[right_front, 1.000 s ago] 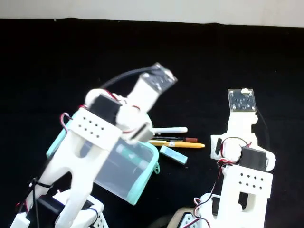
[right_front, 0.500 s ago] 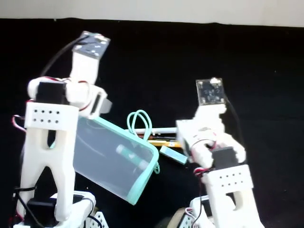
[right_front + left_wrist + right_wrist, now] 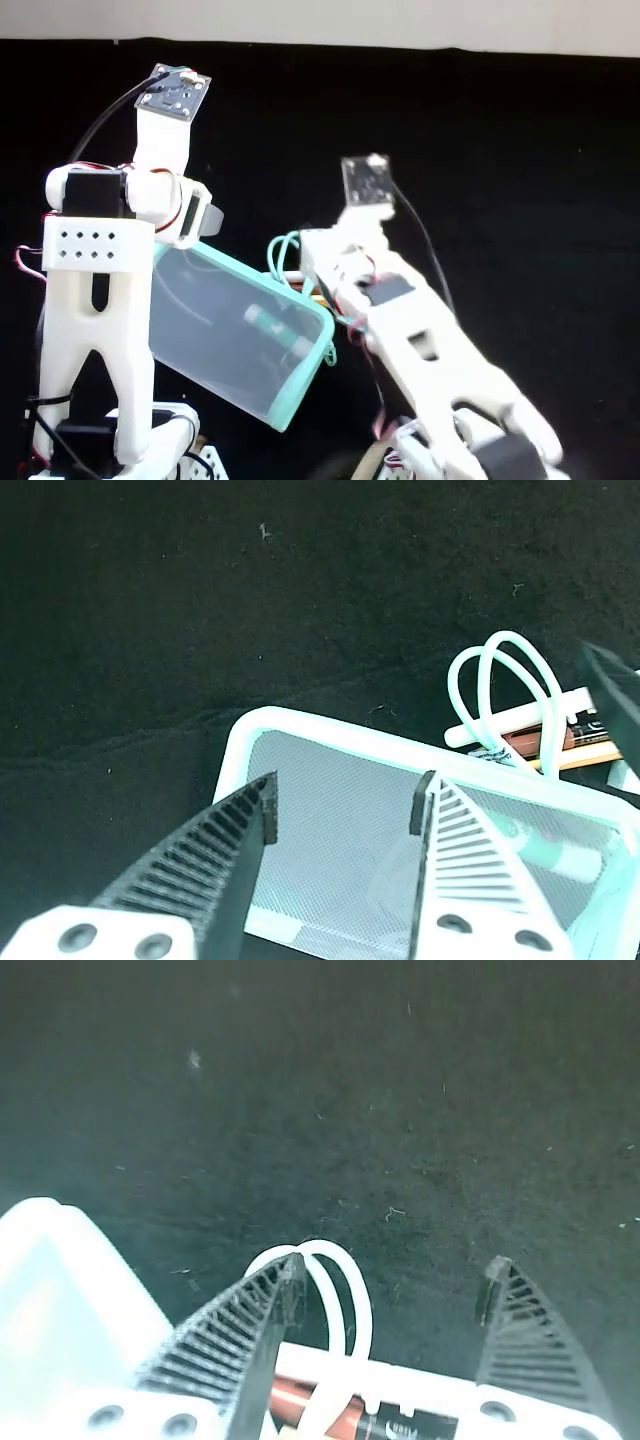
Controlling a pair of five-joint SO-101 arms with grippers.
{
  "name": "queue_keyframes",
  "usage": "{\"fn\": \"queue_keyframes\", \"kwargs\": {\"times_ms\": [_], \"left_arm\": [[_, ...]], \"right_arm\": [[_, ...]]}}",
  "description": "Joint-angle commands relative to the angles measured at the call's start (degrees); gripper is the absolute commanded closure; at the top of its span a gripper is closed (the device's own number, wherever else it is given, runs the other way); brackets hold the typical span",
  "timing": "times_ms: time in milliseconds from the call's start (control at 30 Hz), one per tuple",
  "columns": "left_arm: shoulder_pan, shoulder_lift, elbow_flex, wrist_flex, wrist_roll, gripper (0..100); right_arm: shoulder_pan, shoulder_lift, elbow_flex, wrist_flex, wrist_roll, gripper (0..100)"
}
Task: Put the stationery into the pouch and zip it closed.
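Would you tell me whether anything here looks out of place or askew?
The pouch lies at a slant, with one item inside. The pens lie outside beside it, and its loop is draped across them. Nothing looks spilled or damaged.

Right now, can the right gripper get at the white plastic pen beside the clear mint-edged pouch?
Probably yes: the right gripper hangs open just above the white plastic pen, with only a cord loop lying across it.

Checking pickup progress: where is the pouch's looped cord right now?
The looped cord lies mid-table in the high view, at the pouch's far corner, over the pens, beneath the open right gripper.
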Motion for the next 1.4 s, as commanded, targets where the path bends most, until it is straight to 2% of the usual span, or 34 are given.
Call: {"fn": "queue_keyframes", "kwargs": {"times_ms": [0, 200, 433, 967, 1167, 1367], "left_arm": [[-0.4, -0.92, -1.63, -0.18, -0.09, 76], [-0.4, -0.84, -1.63, -0.18, -0.18, 76], [-0.4, -0.84, -1.54, -0.18, -0.09, 76], [-0.4, -0.84, -1.54, -0.18, -0.09, 76], [-0.4, -0.84, -1.54, -0.18, -0.09, 76], [-0.4, -0.84, -1.54, -0.18, -0.09, 76]], "right_arm": [[-0.57, 7.16, -6.81, -1.01, -0.53, 71.4], [-1.89, 5.05, -7.16, 4.79, -0.44, 71.4], [-3.56, 5.14, -7.16, 4.79, -0.44, 71.4], [-3.21, 27.21, -16.31, 1.36, -0.44, 71.5], [-3.12, 30.64, -18.24, 1.45, -0.44, 84.2], [-2.86, 35.03, -21.05, 2.51, -0.44, 86.4]]}}
